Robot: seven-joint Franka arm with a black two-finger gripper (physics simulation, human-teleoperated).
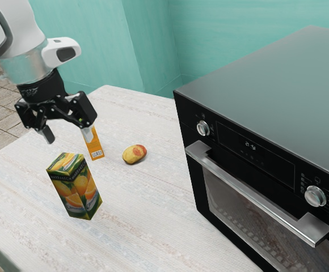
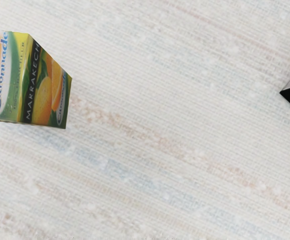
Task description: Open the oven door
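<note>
Teal walls (image 1: 238, 28) rise at the far side, beyond a pale, streaked worktop (image 1: 147, 209). The black oven (image 1: 278, 85) stands on the worktop at the exterior view's right. Its oven door (image 1: 249, 209) is on the side that faces the cartons and looks shut, with a dark glass pane and a silver bar handle (image 1: 255, 192) running along its upper part. The arm (image 1: 25, 34) comes in from the exterior view's upper left. Its end effector (image 1: 69, 138) is released, the two fingers spread apart, well apart from the handle. The citrus-printed carton (image 1: 76, 190) stands upright, nearer than the end effector; the wrist view shows its "Citronnade" and "Marrakech" lettering. Farther back is an orange carton (image 1: 97, 144), partly hidden by a finger. A yellow and red fruit (image 1: 134, 154) lies between that carton and the oven. Two round knobs (image 1: 203, 128) flank the oven's display (image 1: 251, 146).
</note>
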